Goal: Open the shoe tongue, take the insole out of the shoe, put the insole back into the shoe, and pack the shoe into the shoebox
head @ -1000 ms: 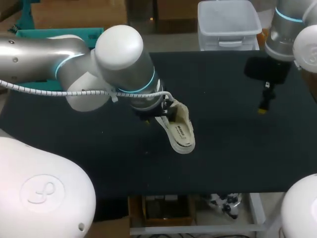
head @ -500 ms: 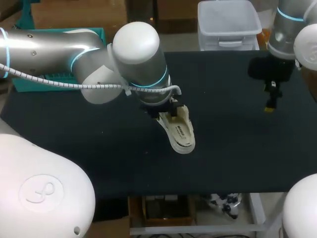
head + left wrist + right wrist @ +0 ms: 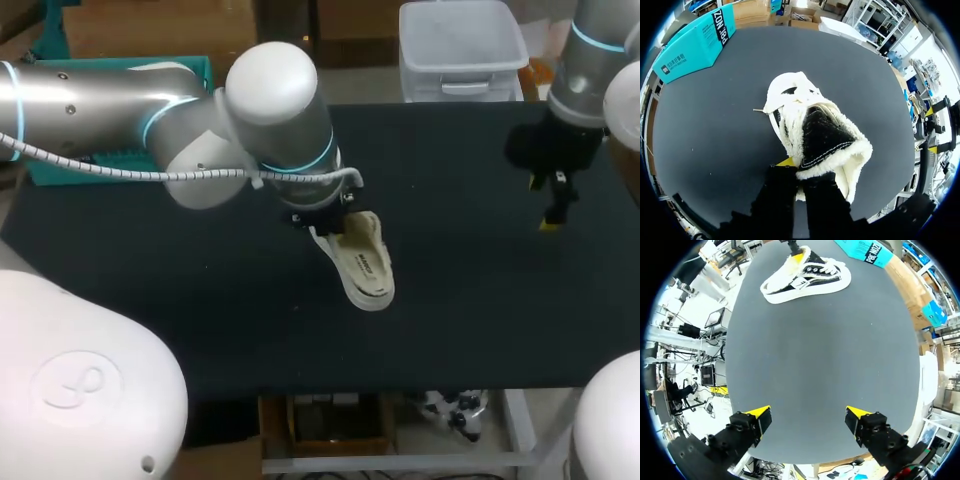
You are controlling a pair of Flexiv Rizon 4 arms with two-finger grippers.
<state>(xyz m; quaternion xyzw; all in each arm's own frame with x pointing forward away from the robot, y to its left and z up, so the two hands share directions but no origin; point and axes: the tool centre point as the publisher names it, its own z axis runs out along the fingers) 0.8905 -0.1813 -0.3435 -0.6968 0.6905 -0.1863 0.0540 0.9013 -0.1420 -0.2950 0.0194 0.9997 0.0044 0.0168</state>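
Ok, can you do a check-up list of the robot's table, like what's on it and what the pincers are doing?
Surface: black table.
Job's things: white shoe lying near the middle; teal box at the table's edge.
Clutter: nothing seen.
Pincers: left pincer pinching the shoe's fluffy rim; right pincer open over bare table.
Cables: white coiled cable along the left arm.
Surroundings: plastic bin and cardboard boxes behind the table.

head view: left arm [image 3: 275, 110] covers heel end of shoe [image 3: 365, 262] & pt of shoebox [image 3: 60, 168]; right hand [image 3: 550, 212] open over bare table. left wrist view: fleecy collar overlaps left hand [image 3: 799, 174], grip indeterminate; shoe int. dark, insole not discernible; shoebox cut by rim.
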